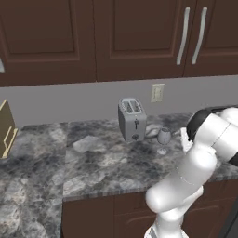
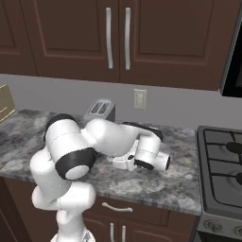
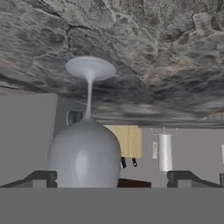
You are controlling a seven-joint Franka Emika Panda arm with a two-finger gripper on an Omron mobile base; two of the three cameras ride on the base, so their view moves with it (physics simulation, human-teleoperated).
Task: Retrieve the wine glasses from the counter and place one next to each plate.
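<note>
The table (image 1: 107, 167) is a grey marbled stone top over dark brown cabinets, with more dark cabinets hung above the grey back wall. A silver two-slot toaster (image 1: 131, 119) stands near the table's back edge, below and left of a pale wall outlet (image 1: 157, 92). Just to the toaster's right, a little nearer the front edge, one small clear wine glass (image 1: 163, 138) stands upright on its round foot, apart from the toaster.

The white arm bends low over the table's right part; in the right base view its wrist lies nearly level above the stone, pointing left toward the toaster (image 2: 100, 109). A black stove (image 2: 221, 166) adjoins the table's right end there.

In the hand view (which is rolled over, so the stone shows at the top) the wine glass (image 3: 86, 144) appears foot-up, its bowl close in front of the pincer (image 3: 112, 177) and nearer the left fingertip (image 3: 43, 177) than the right one. The pincer stands wide, and the bowl is still ahead of its tips, not between them; nothing is gripped.

A tan wooden block (image 1: 6, 128) sits at the table's far left, by the back wall.
</note>
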